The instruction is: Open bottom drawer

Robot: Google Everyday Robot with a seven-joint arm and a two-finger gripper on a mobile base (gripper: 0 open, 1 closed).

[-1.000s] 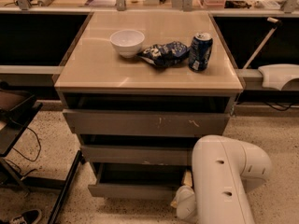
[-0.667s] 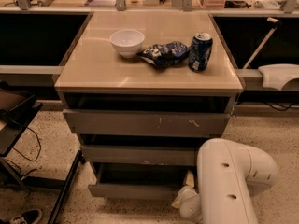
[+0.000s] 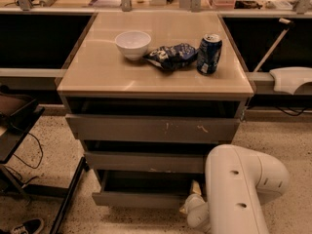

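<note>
The bottom drawer (image 3: 141, 199) is the lowest of three grey fronts in the cabinet. It stands pulled out a little, with a dark gap showing above its plain front. My gripper (image 3: 193, 200) is low at the drawer's right end, mostly hidden behind my white arm (image 3: 239, 194), which fills the lower right. The middle drawer (image 3: 144, 161) and the wide, scratched top drawer (image 3: 151, 128) sit above it, each stepped out slightly.
On the beige cabinet top (image 3: 97, 72) stand a white bowl (image 3: 132, 43), a dark crumpled snack bag (image 3: 170, 56) and a blue soda can (image 3: 209, 54). A dark stand with cables (image 3: 19, 130) is at the left. A white object (image 3: 292, 78) sits on the right ledge.
My arm has shifted slightly to the right. The bottom drawer's front stays about where it was.
</note>
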